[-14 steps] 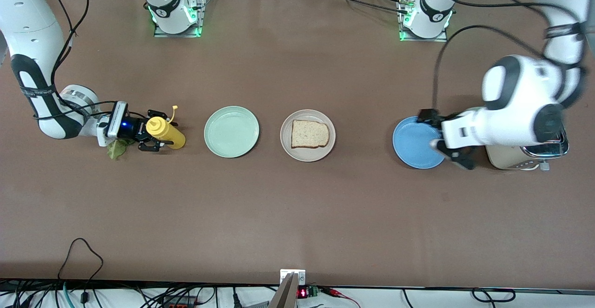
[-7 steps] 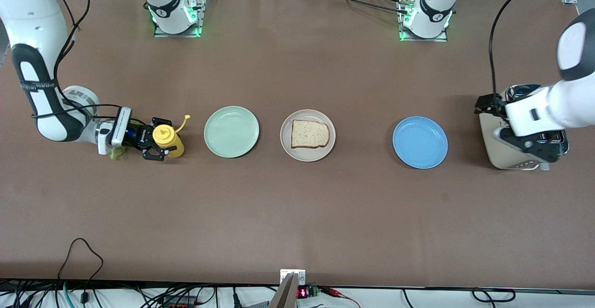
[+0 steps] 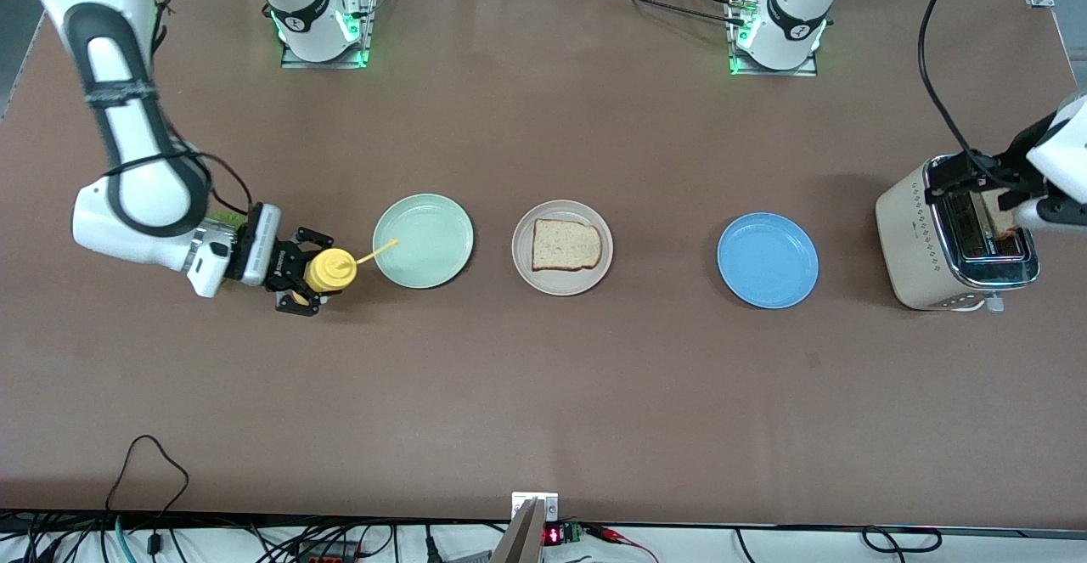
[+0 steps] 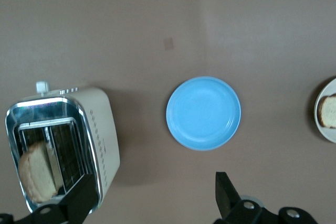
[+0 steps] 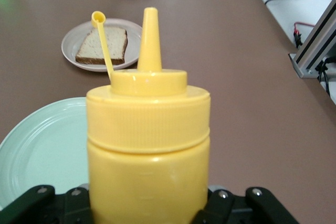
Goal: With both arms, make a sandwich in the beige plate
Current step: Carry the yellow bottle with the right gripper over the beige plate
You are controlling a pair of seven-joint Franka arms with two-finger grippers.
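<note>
One bread slice (image 3: 566,244) lies on the beige plate (image 3: 562,283) at mid-table. My right gripper (image 3: 306,278) is shut on a tilted yellow squeeze bottle (image 3: 329,269), close to the mint-green plate's rim. In the right wrist view the bottle (image 5: 148,145) fills the frame, its loose cap (image 5: 97,18) standing up on its strap. A scrap of green lettuce (image 3: 223,217) peeks out from under the right wrist. My left gripper (image 3: 989,185) hangs open over the toaster (image 3: 921,240). A second bread slice (image 4: 37,177) stands in a toaster slot.
A mint-green plate (image 3: 423,240) sits between the bottle and the beige plate. A blue plate (image 3: 767,260) lies between the beige plate and the toaster. Cables run along the table edge nearest the front camera.
The right gripper closed on the bottle, which went from standing on the table to lifted and tilted and shifted toward the front camera. The left arm swung from the blue plate to over the toaster.
</note>
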